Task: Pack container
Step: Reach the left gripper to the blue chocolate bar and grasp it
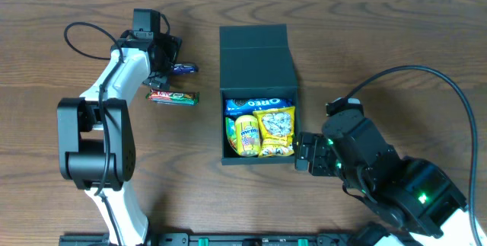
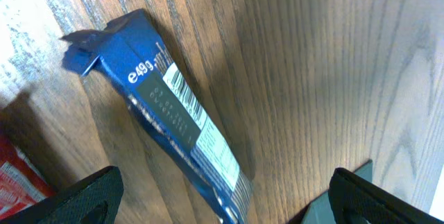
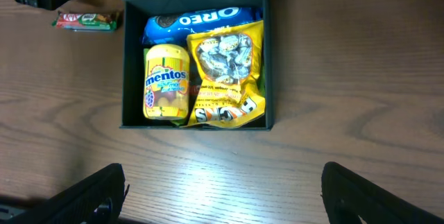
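The dark container (image 1: 255, 55) sits open, lid folded back, on the wooden worktop (image 1: 396, 25) between the two arms. It holds an Oreo packet (image 1: 259, 104), a yellow Mentos tub (image 1: 245, 133) and a yellow snack bag (image 1: 277, 130). Left of the container, the left gripper (image 2: 225, 193) hangs with fingers spread either side of a blue bar (image 2: 173, 106). A red-and-green bar (image 1: 173, 97) lies nearby. The right gripper (image 3: 222, 189), spread and empty, hovers just off the container's near right corner.

Top-down overhead, close left wrist; container (image 1: 257, 55) shared with right wrist
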`<state>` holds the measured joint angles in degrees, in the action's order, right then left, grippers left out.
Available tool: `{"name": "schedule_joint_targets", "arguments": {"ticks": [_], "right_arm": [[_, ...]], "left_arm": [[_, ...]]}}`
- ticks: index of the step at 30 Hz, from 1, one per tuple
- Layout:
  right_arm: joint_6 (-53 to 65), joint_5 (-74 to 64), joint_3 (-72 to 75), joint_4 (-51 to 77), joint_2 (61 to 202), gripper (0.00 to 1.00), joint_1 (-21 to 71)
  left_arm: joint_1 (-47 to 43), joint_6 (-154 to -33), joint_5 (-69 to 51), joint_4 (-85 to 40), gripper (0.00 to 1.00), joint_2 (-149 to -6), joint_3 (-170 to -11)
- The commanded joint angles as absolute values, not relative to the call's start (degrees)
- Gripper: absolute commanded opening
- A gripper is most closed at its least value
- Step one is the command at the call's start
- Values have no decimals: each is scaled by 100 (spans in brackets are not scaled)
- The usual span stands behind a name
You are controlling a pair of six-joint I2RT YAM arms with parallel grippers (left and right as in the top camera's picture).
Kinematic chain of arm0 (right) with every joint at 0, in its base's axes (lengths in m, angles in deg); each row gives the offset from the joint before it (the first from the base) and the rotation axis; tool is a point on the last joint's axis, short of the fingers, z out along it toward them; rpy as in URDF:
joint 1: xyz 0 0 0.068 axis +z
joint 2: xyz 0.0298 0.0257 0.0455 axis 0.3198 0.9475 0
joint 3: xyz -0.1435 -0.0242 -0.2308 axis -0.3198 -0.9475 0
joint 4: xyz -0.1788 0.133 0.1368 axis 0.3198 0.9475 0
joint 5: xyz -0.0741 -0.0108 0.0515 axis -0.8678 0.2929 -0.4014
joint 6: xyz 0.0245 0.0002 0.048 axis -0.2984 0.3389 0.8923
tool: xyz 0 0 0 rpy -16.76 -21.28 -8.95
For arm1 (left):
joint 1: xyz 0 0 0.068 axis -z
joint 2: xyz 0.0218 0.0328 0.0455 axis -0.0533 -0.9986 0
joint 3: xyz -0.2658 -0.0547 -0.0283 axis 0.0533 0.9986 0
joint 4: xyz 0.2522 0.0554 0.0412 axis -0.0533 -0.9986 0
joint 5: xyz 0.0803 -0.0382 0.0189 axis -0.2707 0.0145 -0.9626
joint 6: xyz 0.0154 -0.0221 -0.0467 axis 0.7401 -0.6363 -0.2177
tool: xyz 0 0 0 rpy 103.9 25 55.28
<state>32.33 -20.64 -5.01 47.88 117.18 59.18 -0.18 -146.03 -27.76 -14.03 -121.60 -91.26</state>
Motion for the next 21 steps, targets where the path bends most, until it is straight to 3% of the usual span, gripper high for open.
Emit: {"name": "schedule_joint_targets", "arguments": {"ticks": [1, 5, 6, 14, 21], "right_arm": [[3182, -2188, -466, 4755, 11710, 90, 5879], [3182, -2212, -466, 4733, 11721, 91, 5879], [3182, -2228, -466, 4733, 11747, 91, 5879], [3185, -2226, -468, 4731, 11928, 91, 5879], [3209, -2195, -468, 4731, 11987, 90, 5879]], "left_arm": [[-29, -14541, -2689, -1385, 96, -12197, -9347], [-34, -14452, -2175, -1387, 100, -12189, -9388], [-31, -14371, -1983, -1390, 86, -12169, -9437], [-42, -14176, -2975, -1317, 11, -12160, -9600], [-42, -14207, -3471, -1193, 6, -12285, -9600]]}}
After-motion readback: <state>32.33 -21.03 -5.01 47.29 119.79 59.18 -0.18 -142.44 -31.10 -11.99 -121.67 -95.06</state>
